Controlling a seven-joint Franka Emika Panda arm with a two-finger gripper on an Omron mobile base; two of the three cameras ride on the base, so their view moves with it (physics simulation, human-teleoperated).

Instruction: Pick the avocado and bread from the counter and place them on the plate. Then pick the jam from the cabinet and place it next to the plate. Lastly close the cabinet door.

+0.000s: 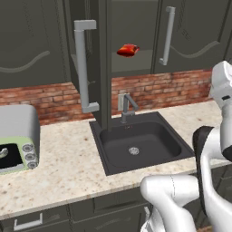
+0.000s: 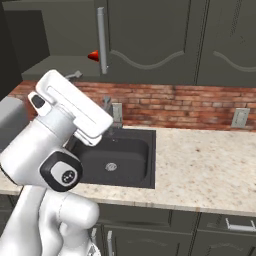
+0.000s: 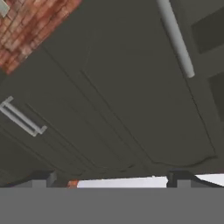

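Counter (image 1: 68, 158) of beige speckled stone runs across both base views, with a dark sink (image 1: 140, 147) sunk into it and a tap (image 1: 127, 106) at the back against the brick wall (image 1: 50, 99); no avocado, bread or plate can be made out on the stretch in view, so the first part of the task cannot be judged from here. Above the sink the cabinet (image 1: 131, 45) stands open, its door (image 1: 97, 59) swung out edge-on toward the base so that the long grey handle (image 1: 82, 68) faces the robot, which leaves the shelf free to reach. On that shelf sits the jam (image 1: 128, 50), small and red, well above the sink; from the right base view it peeks out just behind the door handle. A grey and green toaster oven (image 1: 18, 138) sits on the counter at the far left. The arm is folded high with the hand tilted up toward closed cabinet fronts, probably lining up for the shelf. The gripper (image 3: 109, 179) has its fingertips spread wide and holds nothing.
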